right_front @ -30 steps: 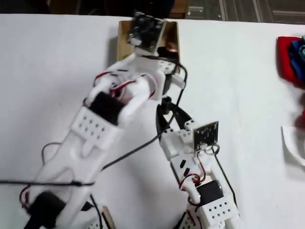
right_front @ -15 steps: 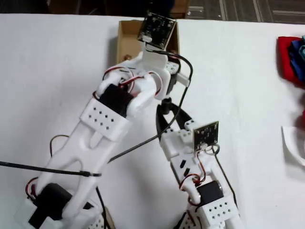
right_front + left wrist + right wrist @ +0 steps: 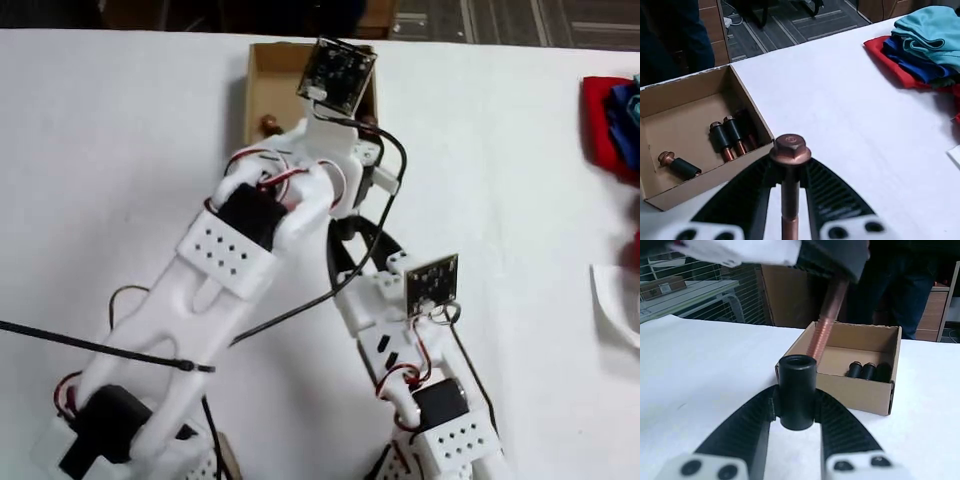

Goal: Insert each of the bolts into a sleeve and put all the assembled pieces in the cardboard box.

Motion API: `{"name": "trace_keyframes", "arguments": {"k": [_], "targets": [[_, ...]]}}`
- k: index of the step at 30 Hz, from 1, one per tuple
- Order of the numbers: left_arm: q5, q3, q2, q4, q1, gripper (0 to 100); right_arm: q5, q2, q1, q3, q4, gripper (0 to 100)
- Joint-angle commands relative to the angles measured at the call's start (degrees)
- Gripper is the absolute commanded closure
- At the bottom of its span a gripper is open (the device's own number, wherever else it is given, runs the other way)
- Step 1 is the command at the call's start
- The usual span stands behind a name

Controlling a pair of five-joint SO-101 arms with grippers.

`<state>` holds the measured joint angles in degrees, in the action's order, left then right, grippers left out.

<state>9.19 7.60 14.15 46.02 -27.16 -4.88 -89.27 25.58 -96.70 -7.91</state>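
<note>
White tabletop (image 3: 120,150) bears a brown cardboard box (image 3: 265,80). Left gripper (image 3: 790,170) clamps a copper hex-head bolt (image 3: 790,149); right gripper (image 3: 796,407) pinches a black cylindrical sleeve (image 3: 797,390) upright, just beside it

The copper-coloured hex bolt (image 3: 789,185) is gleaming; the black cylindrical sleeve (image 3: 797,392) and brown cardboard box (image 3: 680,92) are contrasting with the white table (image 3: 865,125).
</note>
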Motion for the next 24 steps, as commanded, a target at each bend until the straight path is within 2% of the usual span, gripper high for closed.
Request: {"name": "trace_keyframes", "arguments": {"k": [1,12,18,24], "targets": [[0.44,0.57,3.87,-1.76,-0.35,97,-0.53,-1.63,-0.22,-0.62,-0.04,97.8],[0.26,-3.56,6.42,-1.32,-0.44,97,-0.53,-1.63,-0.22,-0.62,-0.13,97.8],[0.53,-3.74,8.44,3.69,-0.44,97,-0.62,-1.54,-0.22,-0.62,-0.13,97.8],[0.53,-3.74,11.16,4.22,-1.49,97,-0.70,-1.54,-0.22,-0.62,-0.13,97.8]]}}
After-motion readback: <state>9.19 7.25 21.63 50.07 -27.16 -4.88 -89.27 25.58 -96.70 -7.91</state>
